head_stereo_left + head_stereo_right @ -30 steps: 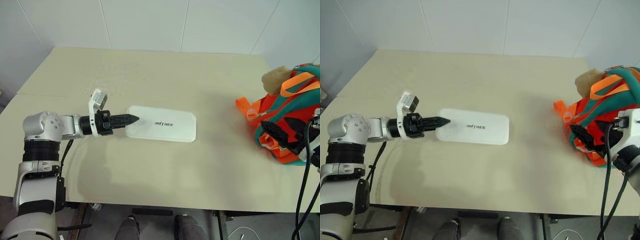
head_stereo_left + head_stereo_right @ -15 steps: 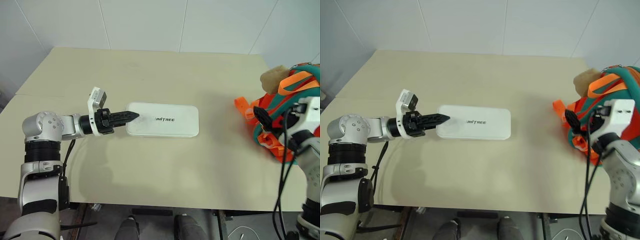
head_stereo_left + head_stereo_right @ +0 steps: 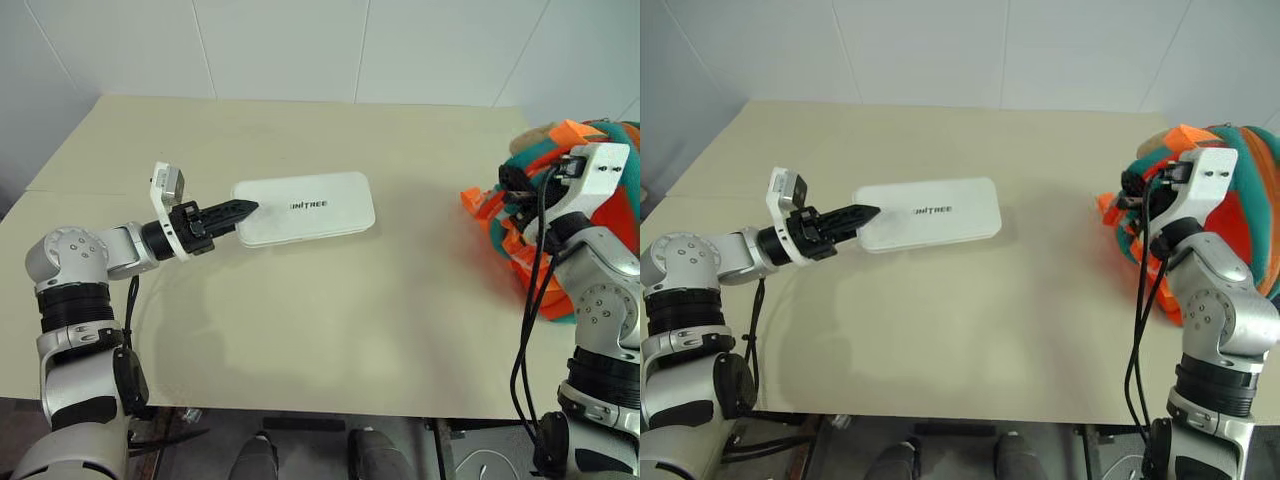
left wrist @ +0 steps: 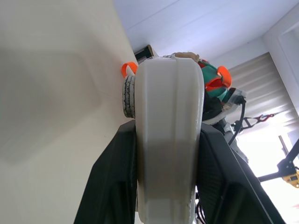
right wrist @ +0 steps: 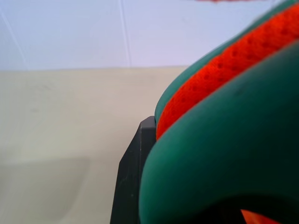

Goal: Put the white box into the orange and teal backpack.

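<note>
Comparing with a second ago, I see my right gripper (image 3: 1132, 190) has risen and its fingers have pinched the orange and teal backpack (image 3: 1245, 215) trim at the worktop's (image 3: 330, 300) right edge, readying its opening. My left gripper (image 3: 238, 209) fingers clamp the white box (image 3: 305, 207) near the left-centre, now lifted and slightly swung; its long axis points across toward the backpack.
</note>
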